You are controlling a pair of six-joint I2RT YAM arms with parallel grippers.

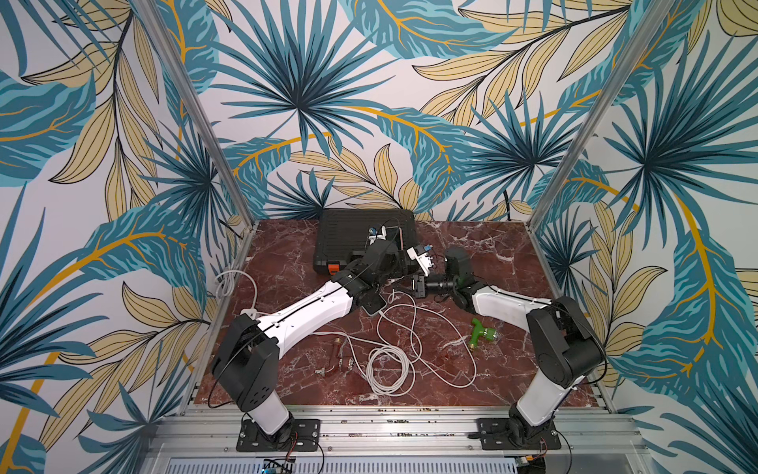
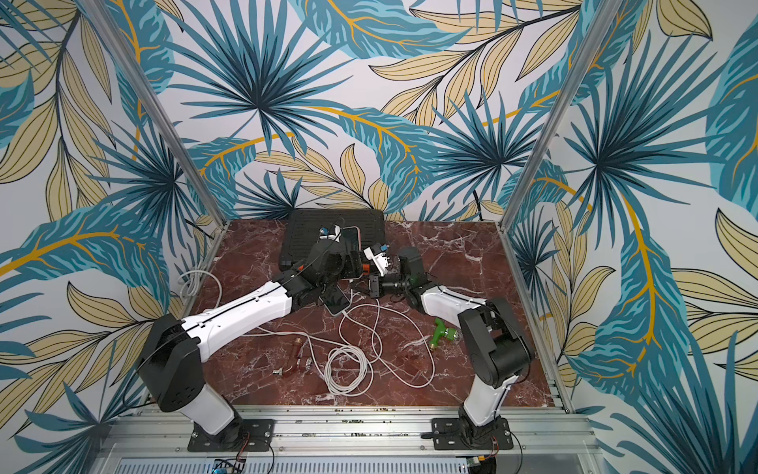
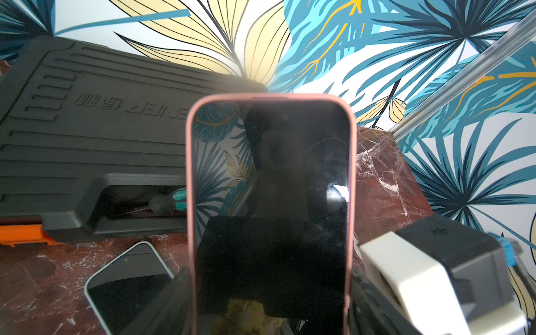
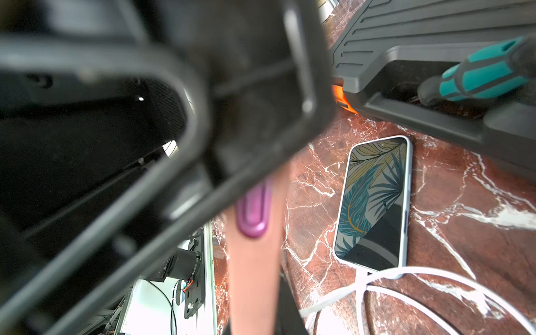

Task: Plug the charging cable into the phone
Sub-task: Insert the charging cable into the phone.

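Blk tool case (image 1: 340, 238) at back, teal screwdriver (image 4: 487, 72) in recess, green T-fitting (image 1: 482, 334)

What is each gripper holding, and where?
Left gripper grips the pink phone by its side edges, low down. Right gripper is shut; a hold cannot be told.

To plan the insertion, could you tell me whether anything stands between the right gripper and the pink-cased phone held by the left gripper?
Nothing visible does: in both top views the shut right gripper sits right beside the pink-cased phone, which the left gripper holds. The phone's port is hidden in every view.
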